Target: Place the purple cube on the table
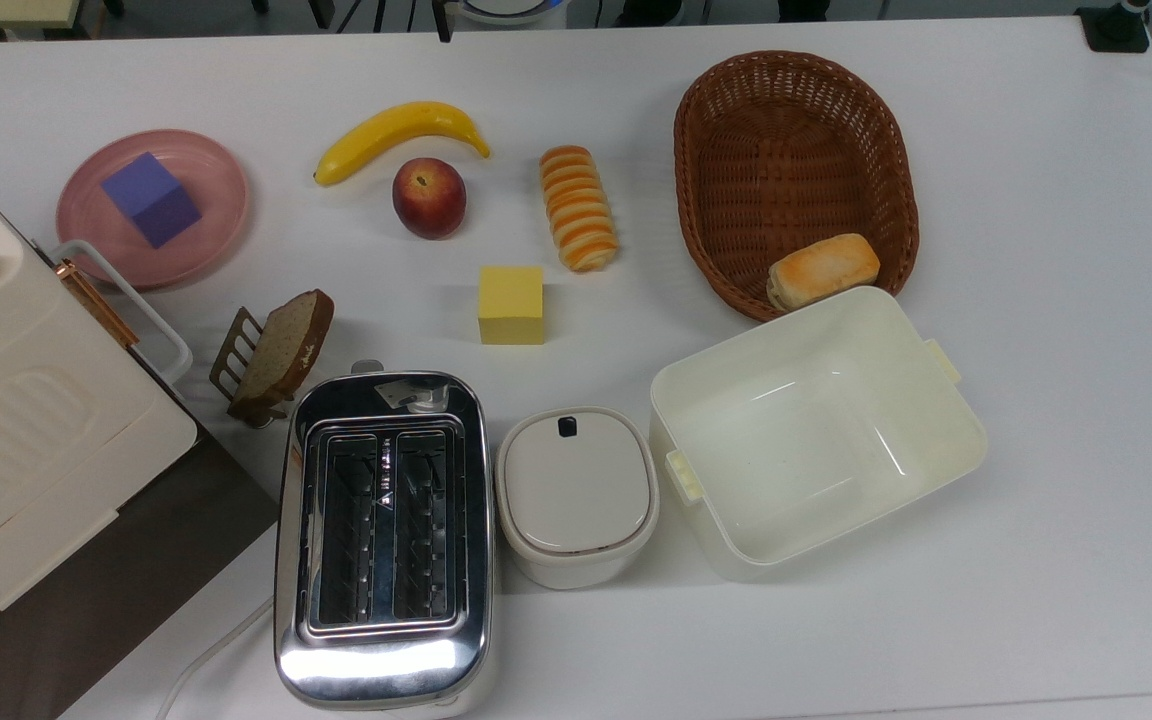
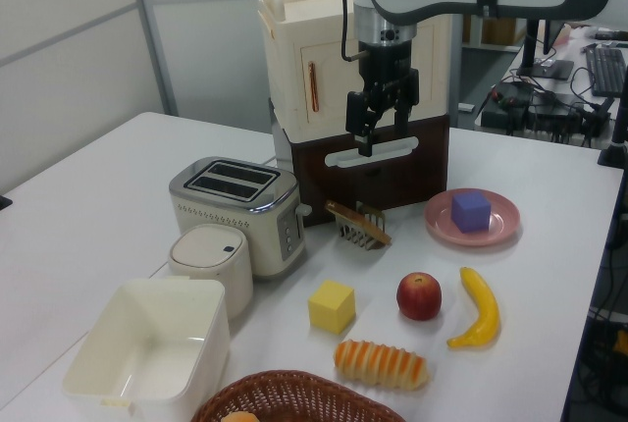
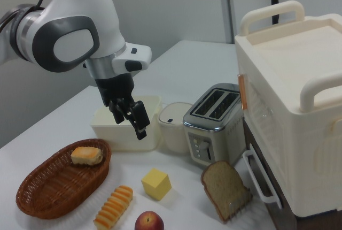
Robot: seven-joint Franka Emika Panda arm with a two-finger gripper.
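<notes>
I am reading the left view from its near edge outward. Nearest are lying the brown woven wicker basket [image 2: 294, 397] and the empty cream plastic tub [image 2: 147, 348]. Just past them are sitting the striped orange bread roll [image 2: 381, 364], the small yellow cube [image 2: 332, 305], the red peach [image 2: 419, 295] and the curved yellow banana [image 2: 477, 307]. Farther back, on the left view's left, the shiny chrome two-slot toaster [image 2: 238, 208] is standing beside a slice of brown bread in a small rack [image 2: 359, 223]. On the left view's right, the small matte purple cube [image 2: 471, 211] is resting on the round pink plate [image 2: 472, 218], so nothing of the job is done yet. I am holding my two-finger gripper [image 2: 377, 131] high above the large white table [image 2: 88, 196], well apart from the cube, fingers parted and gripping nothing. Left to do: I am judging that reaching, grasping, lifting and setting the cube on bare tabletop all remain.
</notes>
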